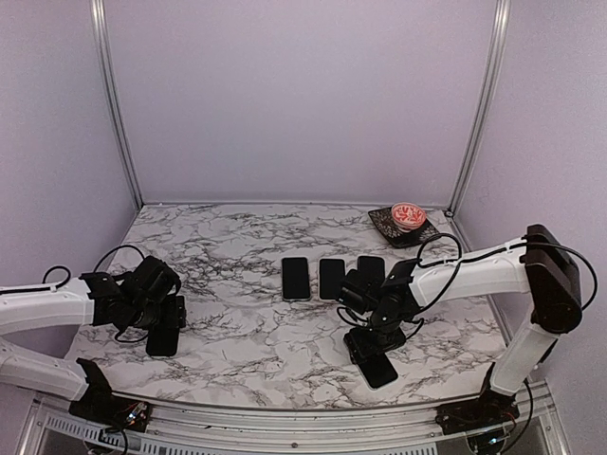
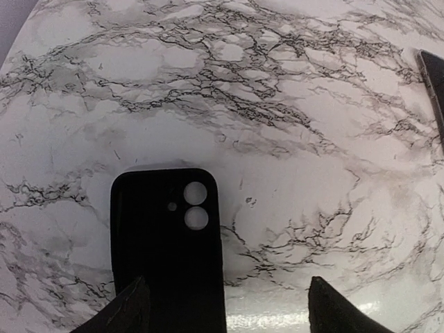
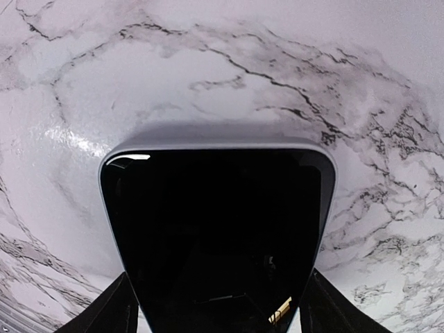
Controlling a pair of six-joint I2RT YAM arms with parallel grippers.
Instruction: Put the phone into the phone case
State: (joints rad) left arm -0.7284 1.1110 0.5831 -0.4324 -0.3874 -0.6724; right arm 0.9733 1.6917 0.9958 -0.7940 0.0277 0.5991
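Now, at the far left of the desk [image 1: 237, 246], the case [image 2: 166, 243] lies flat with its open side up. It is matte black, and the round camera holes at its far end show marble through them. The left claw [image 2: 227, 295] hangs low over its near end, fingers spread wide and gripping nothing. One finger sits above the case and the other over bare marble.

In the middle lie three spare phones [image 1: 331, 278], side by side and untouched.

To the right, near the front edge, the right claw [image 3: 218, 305] is down on the phone [image 3: 215, 222]. Its fingers are against the two long edges, and it appears to be pinching the phone. The phone is face up, with glossy black glass, a thin silver rim and rounded corners. It sits well apart from the case.

I judge the pick-up is the step in hand. Next, the phone must be lifted level and carried left across the desk. It then needs lining up with its camera end at the holes, and the left claw should steady the case. The slick glass and thin edges may slip.
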